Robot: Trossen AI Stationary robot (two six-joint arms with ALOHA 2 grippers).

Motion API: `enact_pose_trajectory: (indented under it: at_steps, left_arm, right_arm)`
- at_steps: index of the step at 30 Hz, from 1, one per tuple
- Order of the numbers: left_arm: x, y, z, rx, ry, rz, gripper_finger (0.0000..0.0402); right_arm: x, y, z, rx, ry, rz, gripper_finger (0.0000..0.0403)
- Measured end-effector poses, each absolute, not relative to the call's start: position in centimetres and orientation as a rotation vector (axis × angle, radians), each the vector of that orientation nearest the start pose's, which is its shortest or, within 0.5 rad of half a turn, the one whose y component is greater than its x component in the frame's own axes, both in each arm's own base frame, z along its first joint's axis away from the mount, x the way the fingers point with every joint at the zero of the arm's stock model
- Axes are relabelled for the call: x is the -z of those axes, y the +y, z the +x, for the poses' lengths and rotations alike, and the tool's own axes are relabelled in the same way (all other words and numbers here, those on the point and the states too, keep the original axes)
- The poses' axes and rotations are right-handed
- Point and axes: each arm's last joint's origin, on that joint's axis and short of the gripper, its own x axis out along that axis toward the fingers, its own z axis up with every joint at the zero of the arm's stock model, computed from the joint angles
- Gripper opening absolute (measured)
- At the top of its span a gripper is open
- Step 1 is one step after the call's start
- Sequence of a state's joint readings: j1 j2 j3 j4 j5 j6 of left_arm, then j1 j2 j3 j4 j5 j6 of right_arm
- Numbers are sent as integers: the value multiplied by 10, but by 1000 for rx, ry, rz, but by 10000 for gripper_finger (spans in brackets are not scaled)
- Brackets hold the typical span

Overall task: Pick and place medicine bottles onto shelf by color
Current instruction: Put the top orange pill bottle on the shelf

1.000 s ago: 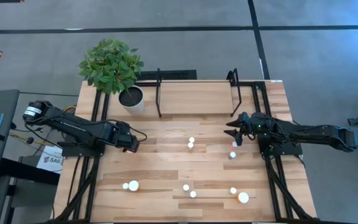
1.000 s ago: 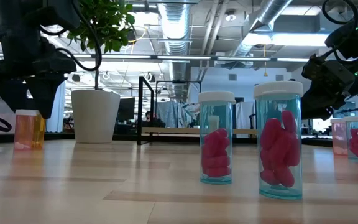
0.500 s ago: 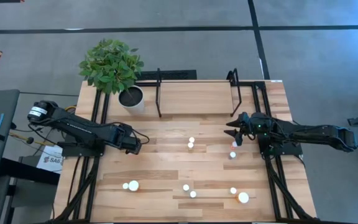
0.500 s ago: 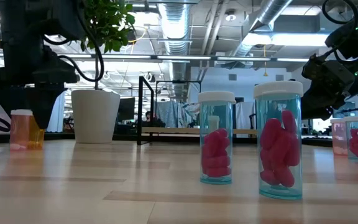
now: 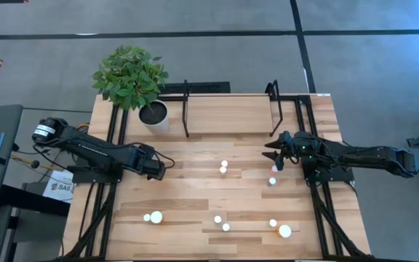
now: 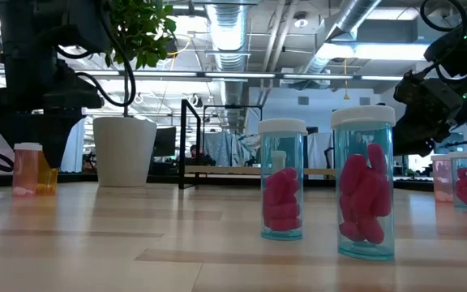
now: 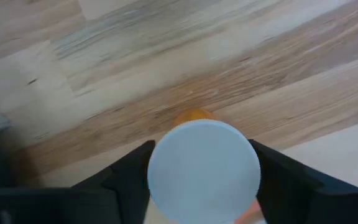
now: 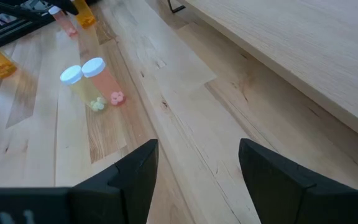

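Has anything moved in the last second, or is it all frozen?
The left pincer came down around an orange bottle, its fingers either side of the white cap. The right pincer, the other bottles and the shelf kept their places.

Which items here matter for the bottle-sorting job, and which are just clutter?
Job items:
medicine bottles, scattered across the tabletop
orange bottle, between the left gripper fingers
shelf, bare
right gripper, open, holding nothing

Clutter:
potted plant
white pot
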State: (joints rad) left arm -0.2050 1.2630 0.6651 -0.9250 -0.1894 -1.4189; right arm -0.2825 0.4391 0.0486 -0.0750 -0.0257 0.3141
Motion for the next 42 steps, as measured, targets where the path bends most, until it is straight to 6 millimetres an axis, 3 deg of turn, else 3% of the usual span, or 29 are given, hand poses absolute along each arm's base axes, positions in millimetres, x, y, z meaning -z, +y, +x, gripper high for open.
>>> enact_pose_trajectory:
  at_steps: [6,15,25,42]
  left_arm:
    - [-171,-32,179,-991,1171,-846,172]
    - [-180,-29,187,-935,1143,-807,218]
    - [-190,-22,195,-881,1135,-769,184]
    - [-192,-21,206,-760,1096,-815,189]
  right_arm:
    - [-135,-32,112,323,419,379,249]
    - [-135,-32,112,323,419,379,249]
    - [-135,-32,112,323,418,379,249]
    - [-135,-32,112,323,418,379,249]
